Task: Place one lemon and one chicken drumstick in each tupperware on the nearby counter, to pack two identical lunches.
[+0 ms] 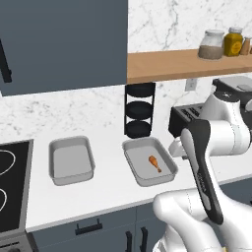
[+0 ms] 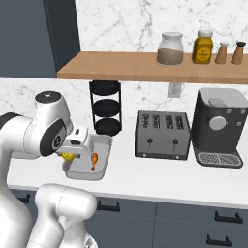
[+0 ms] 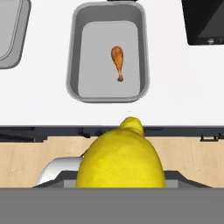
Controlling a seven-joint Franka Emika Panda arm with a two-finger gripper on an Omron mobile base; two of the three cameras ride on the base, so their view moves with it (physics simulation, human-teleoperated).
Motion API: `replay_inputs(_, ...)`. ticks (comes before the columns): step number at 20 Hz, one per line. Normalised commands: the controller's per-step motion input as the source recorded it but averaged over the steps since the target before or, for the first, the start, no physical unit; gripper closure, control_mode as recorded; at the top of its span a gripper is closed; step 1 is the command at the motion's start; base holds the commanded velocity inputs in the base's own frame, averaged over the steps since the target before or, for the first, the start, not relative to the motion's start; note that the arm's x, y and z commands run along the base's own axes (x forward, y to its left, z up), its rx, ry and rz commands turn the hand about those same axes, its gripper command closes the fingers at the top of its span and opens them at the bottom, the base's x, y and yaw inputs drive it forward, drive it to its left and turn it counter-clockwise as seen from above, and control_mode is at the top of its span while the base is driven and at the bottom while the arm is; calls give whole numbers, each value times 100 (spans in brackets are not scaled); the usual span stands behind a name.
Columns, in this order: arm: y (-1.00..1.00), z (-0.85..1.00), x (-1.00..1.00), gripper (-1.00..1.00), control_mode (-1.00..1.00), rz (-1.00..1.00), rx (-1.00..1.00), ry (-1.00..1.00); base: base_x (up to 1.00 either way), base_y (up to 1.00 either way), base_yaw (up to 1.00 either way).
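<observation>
Hand view puts the lemon (image 3: 121,157) right in front of you, filling the lower middle, its pointed nub aimed away toward the tabletop (image 3: 175,92) edge, so its long axis runs along the line of sight; the jaws grip the lemon, and you can spot it as a yellow patch under the hand in the right base view (image 2: 68,156). The gripper (image 2: 72,154) hangs at the near edge of the tabletop, short of the right tupperware (image 2: 104,150). Just beyond the lemon's tip you see the dark cabinet front, then the white tabletop. On it, straight ahead, sits that right tupperware (image 3: 75,65), long axis running away from you, with the chicken drumstick (image 3: 117,61) lying in it, right of centre; the drumstick's thick end points to the far wall and its thin bone end points back toward you, roughly parallel to the tray's long sides. To the left, apart from it, the second tupperware (image 1: 72,161) lies parallel, with nothing in it. Behind the right tupperware stands the black three-tier rack (image 1: 139,109) against the marble wall, and to the right of the tray the toaster (image 2: 162,134), then the coffee machine (image 2: 220,127). At the far left you have the stovetop (image 1: 12,184), and above all of it the wooden shelf (image 2: 145,65) with jars (image 2: 170,48).
</observation>
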Motion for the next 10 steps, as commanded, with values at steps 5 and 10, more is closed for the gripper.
replay_inputs(5,7,-12,64,100,-100,0,0,0,0,0,0)
replay_inputs(10,6,-34,94,100,-100,0,0,0,0,0,0)
